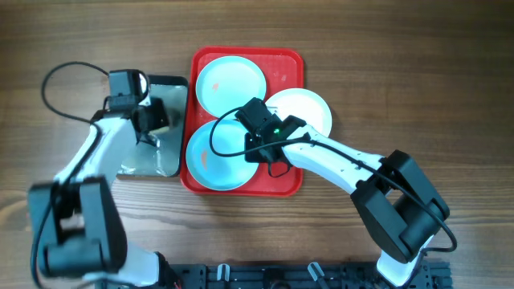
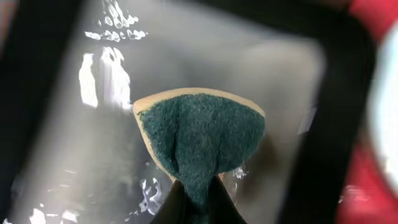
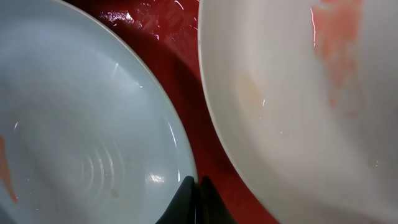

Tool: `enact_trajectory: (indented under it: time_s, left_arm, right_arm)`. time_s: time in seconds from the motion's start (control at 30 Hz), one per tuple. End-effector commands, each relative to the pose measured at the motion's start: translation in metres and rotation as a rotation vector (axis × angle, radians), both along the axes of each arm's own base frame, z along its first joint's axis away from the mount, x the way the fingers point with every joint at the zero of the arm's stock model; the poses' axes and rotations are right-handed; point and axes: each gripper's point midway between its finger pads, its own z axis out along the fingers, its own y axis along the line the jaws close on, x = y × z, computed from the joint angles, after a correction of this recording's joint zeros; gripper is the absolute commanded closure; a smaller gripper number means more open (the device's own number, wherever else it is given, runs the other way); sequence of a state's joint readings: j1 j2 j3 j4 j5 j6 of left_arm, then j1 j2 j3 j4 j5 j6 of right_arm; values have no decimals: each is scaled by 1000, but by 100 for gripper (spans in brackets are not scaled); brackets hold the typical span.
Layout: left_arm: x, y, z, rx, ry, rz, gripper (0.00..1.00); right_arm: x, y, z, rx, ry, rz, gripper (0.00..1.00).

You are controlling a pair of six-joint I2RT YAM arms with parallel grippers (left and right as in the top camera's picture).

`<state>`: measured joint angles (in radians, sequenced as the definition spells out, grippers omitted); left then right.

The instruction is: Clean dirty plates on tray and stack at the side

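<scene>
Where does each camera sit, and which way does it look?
Overhead: above the table, looking down at red tray, grey tray, left arm, right arm.
Left wrist: on the left arm, facing down; left claw pinches green sponge over grey tray.
Right wrist: on the right arm, facing down at blue plate and white plate; right claw shut.
Shared: overhead and right wrist show those plates.

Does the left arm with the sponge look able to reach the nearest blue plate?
Probably yes. The left gripper, holding the sponge, is over the grey tray beside the red tray, and the blue plate is open on that side. The right gripper at its far edge may crowd it.
</scene>
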<state>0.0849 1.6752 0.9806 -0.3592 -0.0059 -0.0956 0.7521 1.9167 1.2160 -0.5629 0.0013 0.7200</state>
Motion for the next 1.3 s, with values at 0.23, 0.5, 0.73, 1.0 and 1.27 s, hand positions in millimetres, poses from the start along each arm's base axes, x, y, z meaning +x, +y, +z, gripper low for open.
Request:
enact_trajectory:
  time_s: [0.23,0.5,0.73,1.0,1.27]
  left_arm:
    - [-12,-1,109,16,-249,14,96]
    - [-20,-2,109,14,-227,14,96]
    - [-23,-2,107,14,-212,14,96]
    - [-25,-2,104,13,-196,14,96]
    - [-29,-2,100,17,-173,13,96]
  right_arm:
    - [7,2,16,13,-49,4,96]
    - [7,1,15,12,-49,5,96]
    - [7,1,15,11,-47,5,96]
    - [6,1,15,10,-46,6,96]
    - [6,1,15,11,-45,3,96]
